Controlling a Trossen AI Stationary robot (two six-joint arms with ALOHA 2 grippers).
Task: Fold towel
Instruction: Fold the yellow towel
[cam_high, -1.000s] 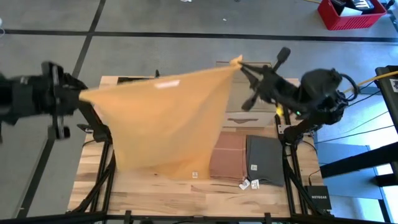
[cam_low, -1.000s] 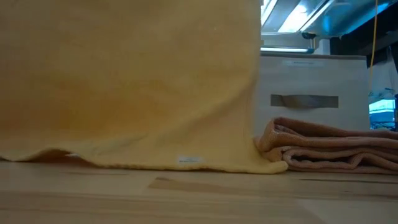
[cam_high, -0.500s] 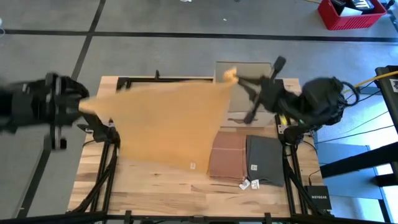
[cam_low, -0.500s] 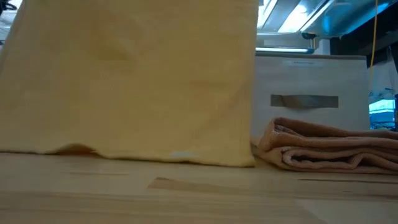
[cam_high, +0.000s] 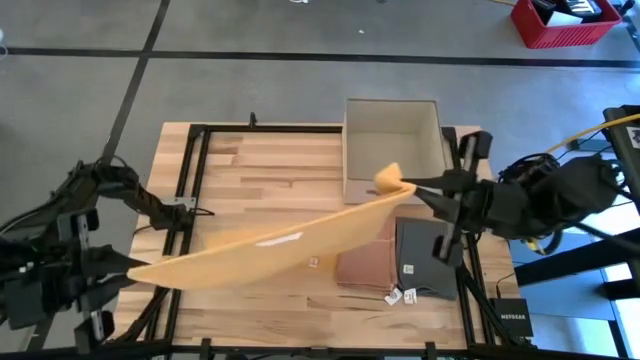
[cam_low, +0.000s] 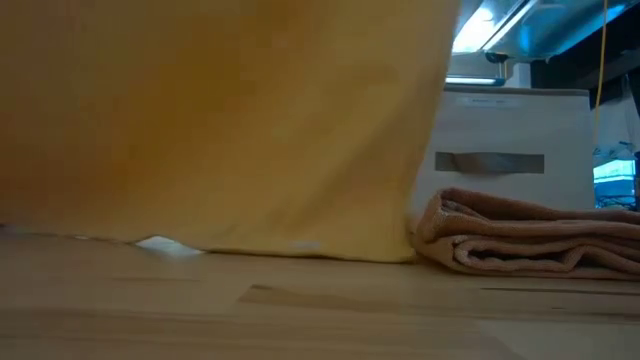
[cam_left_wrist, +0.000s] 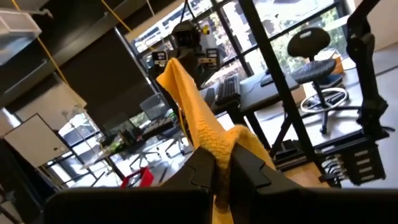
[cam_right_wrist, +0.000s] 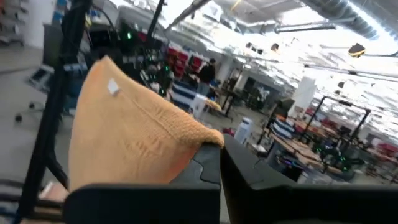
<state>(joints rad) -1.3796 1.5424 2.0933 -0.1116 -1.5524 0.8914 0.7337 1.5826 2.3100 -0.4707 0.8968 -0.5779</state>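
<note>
The yellow towel (cam_high: 270, 245) is being held stretched above the tabletop (cam_high: 260, 165) between both arms. One corner is being pinched by the closed fingers of the left gripper (cam_high: 128, 268), the opposite corner by those of the right gripper (cam_high: 412, 186). Its lower edge is hanging beside a folded brown towel (cam_low: 520, 235).

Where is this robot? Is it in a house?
Probably not a house: it looks like a robot lab or workshop. There's a bare concrete floor, an office chair at a desk, and rows of workbenches under strip lights.
</note>
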